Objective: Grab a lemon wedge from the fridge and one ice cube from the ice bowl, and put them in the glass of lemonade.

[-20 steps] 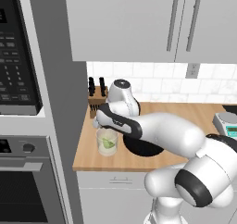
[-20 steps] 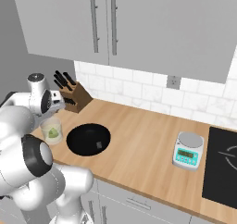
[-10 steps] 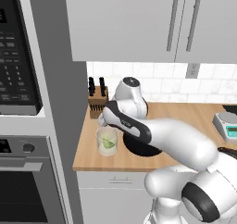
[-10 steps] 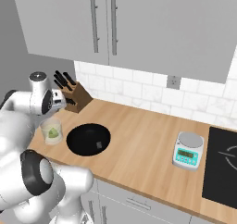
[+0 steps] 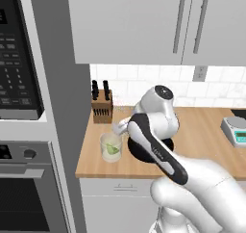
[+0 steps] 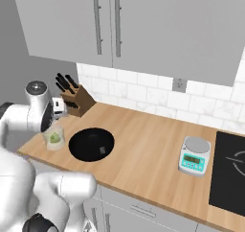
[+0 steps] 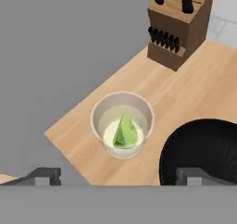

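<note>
The glass of lemonade (image 7: 122, 124) stands on the wooden counter near its left end, with the yellow-green lemon wedge (image 7: 125, 131) lying inside it, point up. The glass (image 5: 111, 148) and the wedge (image 6: 54, 138) also show from the base. My gripper (image 7: 118, 177) hangs open just above the glass, its two dark fingertips (image 7: 44, 176) wide apart with nothing between them. To the right of the glass sits the black ice bowl (image 6: 92, 144) holding a small ice lump (image 6: 102, 150); my arm covers much of the ice bowl (image 5: 169, 144) in the left base view. The fridge is out of view.
A wooden knife block (image 6: 76, 98) stands against the tiled wall behind the glass. A grey scale (image 6: 194, 155) and a black cooktop (image 6: 229, 173) lie to the right. A tall grey panel with a microwave (image 5: 17, 58) and an oven borders the counter's left end.
The arm's elbow has swung to the right and the hand has shifted slightly towards the bowl. The wedge stays in the glass and the jaws stay open.
</note>
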